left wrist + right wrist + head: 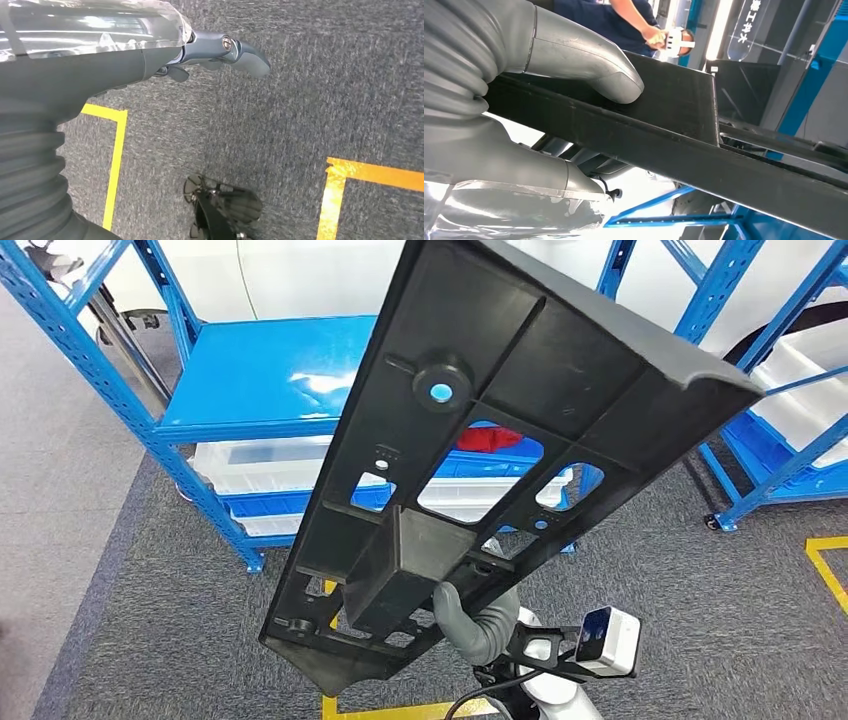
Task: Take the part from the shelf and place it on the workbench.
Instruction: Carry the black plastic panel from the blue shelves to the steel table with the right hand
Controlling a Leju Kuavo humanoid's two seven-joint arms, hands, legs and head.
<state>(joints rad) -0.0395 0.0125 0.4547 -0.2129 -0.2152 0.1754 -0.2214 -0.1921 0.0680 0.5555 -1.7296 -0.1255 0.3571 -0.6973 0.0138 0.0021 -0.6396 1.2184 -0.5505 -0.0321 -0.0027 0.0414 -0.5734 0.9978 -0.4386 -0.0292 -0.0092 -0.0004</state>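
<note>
Above the grey carpeted floor [130, 620], in front of the blue shelf [262, 375], the part [500, 430] is held up in the air close to the head camera. It is a long, flat black plastic panel with raised ribs, several cut-out windows, a round boss [441, 380] near mid-length and a box-shaped block [405, 565] near its lower end.

Long axis: diagonal in the head view, from lower left, near the robot, up to the upper right. Far end is the wider one, with a curled lip; near end narrows to a blunt tab. Ribbed face is toward the camera.

Right hand [478, 618]: grasping the part at its lower end, beside the box-shaped block. Right wrist view shows the thick grey thumb [616, 82] pressed flat on a black face of the part [684, 150], with the grey palm on the opposite side. Other fingers hidden behind the panel.

Left hand [220, 52]: left wrist view looks down at the carpet and yellow floor tape [116, 160]; fingers extended, nothing between them.

Seen through the part's windows: white bins [250, 465] on the lower shelf level, and something red [490, 438]. Second blue rack [780, 430] at right. A person in dark blue [609, 20] stands beyond the part in the right wrist view.
</note>
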